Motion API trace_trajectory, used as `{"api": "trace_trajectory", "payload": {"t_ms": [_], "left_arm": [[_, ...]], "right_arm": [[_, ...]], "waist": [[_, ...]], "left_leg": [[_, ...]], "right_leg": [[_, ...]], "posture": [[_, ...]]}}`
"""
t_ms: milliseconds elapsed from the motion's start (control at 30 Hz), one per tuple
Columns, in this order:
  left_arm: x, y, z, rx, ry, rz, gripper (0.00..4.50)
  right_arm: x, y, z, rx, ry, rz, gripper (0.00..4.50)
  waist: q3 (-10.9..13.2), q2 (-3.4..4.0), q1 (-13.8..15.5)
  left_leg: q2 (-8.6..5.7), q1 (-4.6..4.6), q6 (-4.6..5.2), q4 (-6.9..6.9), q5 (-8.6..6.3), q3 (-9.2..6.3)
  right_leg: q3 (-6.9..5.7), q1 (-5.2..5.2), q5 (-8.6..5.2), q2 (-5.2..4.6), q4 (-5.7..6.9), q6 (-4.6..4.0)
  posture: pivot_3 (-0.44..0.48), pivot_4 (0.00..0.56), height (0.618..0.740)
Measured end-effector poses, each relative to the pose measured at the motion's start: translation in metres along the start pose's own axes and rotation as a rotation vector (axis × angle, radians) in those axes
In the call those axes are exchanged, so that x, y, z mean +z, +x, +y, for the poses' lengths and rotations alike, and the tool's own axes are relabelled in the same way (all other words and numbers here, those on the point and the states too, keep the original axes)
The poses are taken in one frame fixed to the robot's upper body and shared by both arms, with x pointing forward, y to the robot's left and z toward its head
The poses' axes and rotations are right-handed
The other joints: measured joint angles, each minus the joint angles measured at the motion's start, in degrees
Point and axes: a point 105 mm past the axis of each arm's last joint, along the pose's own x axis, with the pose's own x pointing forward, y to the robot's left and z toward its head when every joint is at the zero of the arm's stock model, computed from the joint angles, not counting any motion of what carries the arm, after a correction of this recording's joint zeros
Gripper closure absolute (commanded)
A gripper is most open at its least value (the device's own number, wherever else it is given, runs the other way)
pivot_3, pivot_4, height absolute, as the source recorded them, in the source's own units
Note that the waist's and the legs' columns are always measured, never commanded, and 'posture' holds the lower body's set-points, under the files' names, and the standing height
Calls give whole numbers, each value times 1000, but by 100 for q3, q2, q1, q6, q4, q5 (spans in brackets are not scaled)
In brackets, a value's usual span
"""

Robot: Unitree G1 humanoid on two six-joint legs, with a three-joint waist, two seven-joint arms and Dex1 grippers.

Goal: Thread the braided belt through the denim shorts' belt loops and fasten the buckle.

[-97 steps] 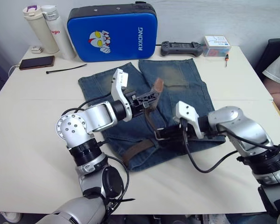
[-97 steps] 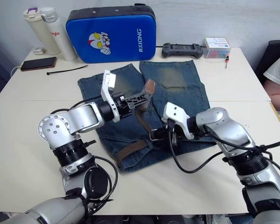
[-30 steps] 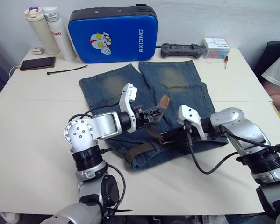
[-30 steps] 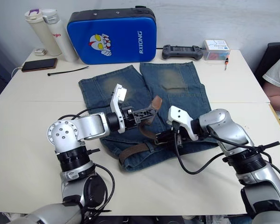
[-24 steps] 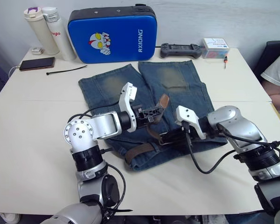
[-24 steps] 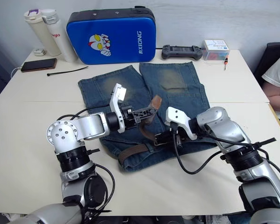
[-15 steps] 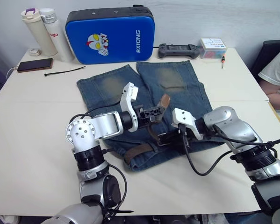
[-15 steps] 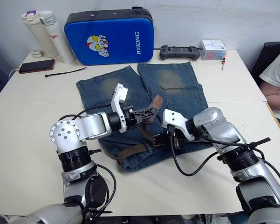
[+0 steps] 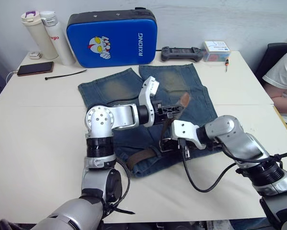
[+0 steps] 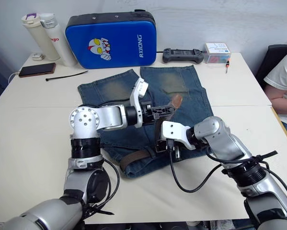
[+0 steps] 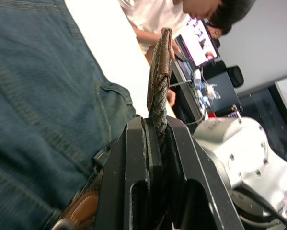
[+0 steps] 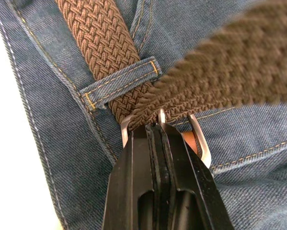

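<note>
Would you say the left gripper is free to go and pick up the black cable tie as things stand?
No: the left gripper is shut on the braided belt, held up over the denim shorts. The cable tie lies unobstructed beyond them.

Two bottles [image 9: 45,31], one blue case [image 9: 115,36], one phone [image 9: 32,68], one denim shorts [image 9: 200,103]

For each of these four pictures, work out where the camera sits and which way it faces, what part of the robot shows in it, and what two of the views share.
Left and right eye views: on the head, looking down the table at the denim shorts; both arms show.
Left wrist view: along the left gripper, shut on the braided belt.
Right wrist view: along the right gripper, shut at the buckle beside a belt loop.
Shared: both wrist views show belt and denim.
</note>
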Motion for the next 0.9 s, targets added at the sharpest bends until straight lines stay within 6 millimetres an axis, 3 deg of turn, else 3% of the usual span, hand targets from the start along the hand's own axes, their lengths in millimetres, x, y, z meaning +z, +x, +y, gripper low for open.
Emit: {"api": "trace_trajectory", "payload": {"t_ms": [333,700,900], "left_arm": [[1,23,2,-45,64,97,4500],[16,72,19,9,183,127,4500],[0,94,12,-17,252,164,4500]], "right_arm": [[3,4,4,-66,-79,51,4426],[4,2,10,-114,-145,118,4426],[3,1,12,-127,-152,135,4426]], "waist": [[-8,-4,-11],[-8,-6,18],[-9,-7,32]], "left_leg": [[0,17,-7,-4,-1,-1],[-3,7,-6,-14,-2,-3],[-5,8,-3,-14,-5,-3]], "right_leg": [[1,14,0,0,-3,0],[-5,10,-1,-4,-18,3],[-5,13,-2,-7,-19,5]], "posture": [[0,150,740],[0,150,740],[0,150,740]]}}
